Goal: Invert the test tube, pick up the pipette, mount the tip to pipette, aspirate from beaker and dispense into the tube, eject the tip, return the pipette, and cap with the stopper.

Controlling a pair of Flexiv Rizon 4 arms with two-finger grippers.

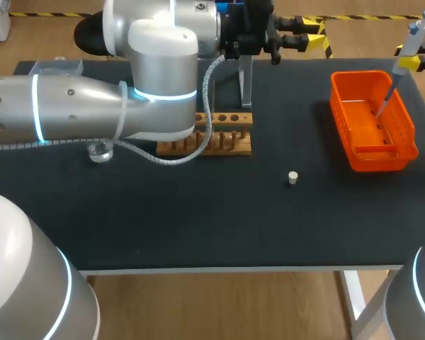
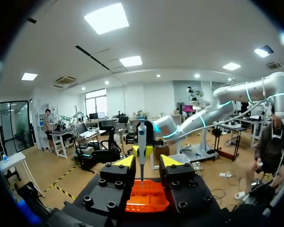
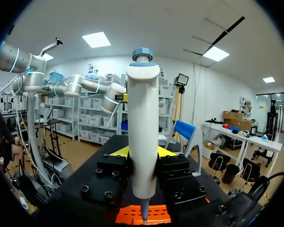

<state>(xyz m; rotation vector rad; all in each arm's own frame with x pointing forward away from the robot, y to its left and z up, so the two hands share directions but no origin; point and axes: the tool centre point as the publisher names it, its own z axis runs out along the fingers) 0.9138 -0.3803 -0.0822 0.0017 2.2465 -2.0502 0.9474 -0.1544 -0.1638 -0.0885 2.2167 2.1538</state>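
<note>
A black-topped table (image 1: 198,219) carries a slotted orange basket (image 1: 382,157) at its far right. Near the far middle stands a wooden rack (image 1: 230,119) with a row of round holes, a grey upright stand (image 1: 246,85) just behind it. What may be a clear plastic box (image 1: 57,69) sits at the far left edge.

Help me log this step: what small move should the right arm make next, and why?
Probably eject the tip where it is, perhaps after a slight dip. The right pincer is shut on the pipette, whose thin lower end hangs inside the orange basket's rim, so a released tip should fall in. The left pincer stands open and apart from it.
</note>
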